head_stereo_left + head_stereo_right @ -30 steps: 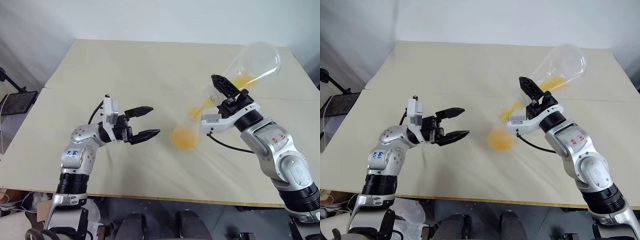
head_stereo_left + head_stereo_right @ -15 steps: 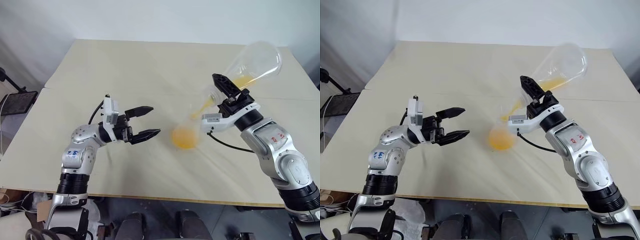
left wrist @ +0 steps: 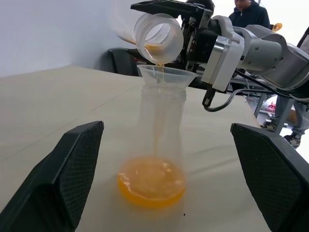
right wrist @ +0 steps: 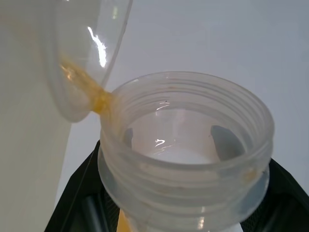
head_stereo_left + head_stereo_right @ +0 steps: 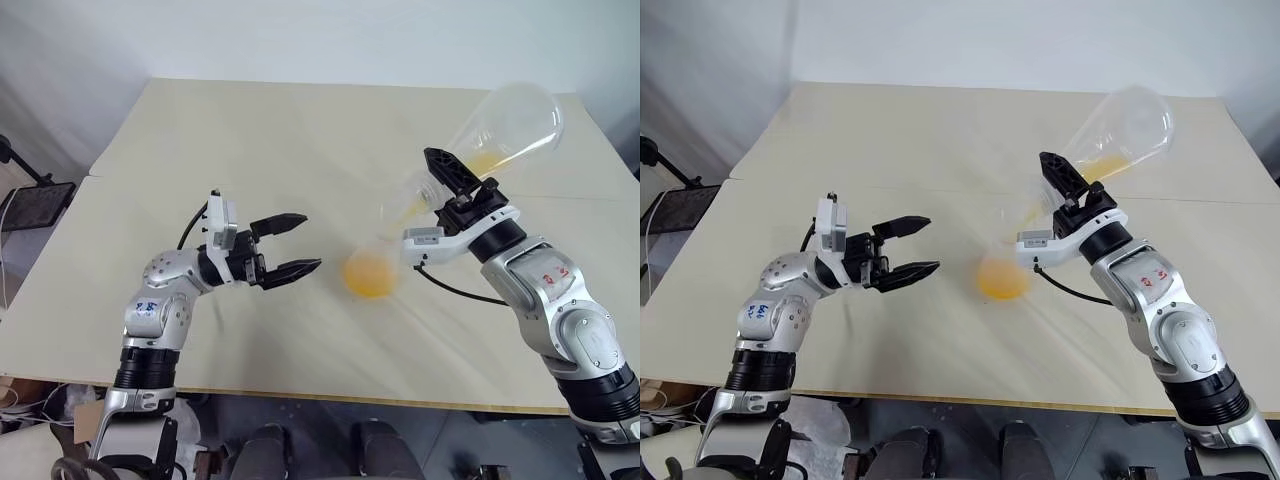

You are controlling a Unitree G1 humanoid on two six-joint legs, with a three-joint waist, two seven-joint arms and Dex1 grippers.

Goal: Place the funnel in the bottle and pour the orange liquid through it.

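The small clear bottle [image 3: 158, 121] stands upright mid-table with the funnel [image 3: 166, 76] seated in its neck. Orange liquid [image 3: 152, 181] pools in its base. My right gripper [image 5: 441, 176] is shut on the neck of a large clear flask [image 5: 508, 122], tilted mouth-down over the funnel. A thin orange trickle [image 4: 98, 100] runs from the flask's lip into the funnel. A little orange liquid [image 5: 486, 160] lies inside the flask. My left gripper [image 5: 311, 241] is open, level with the bottle on its left and apart from it, fingers [image 3: 72, 179] either side in the left wrist view.
The beige table [image 5: 300, 130] has a seam across it and bare room around the bottle. A black stand [image 5: 30, 195] sits off the table's left edge. A person [image 3: 248, 12] shows in the background of the left wrist view.
The orange stream from the flask mouth into the funnel has thinned. Both arms, the flask and the bottle keep their places.
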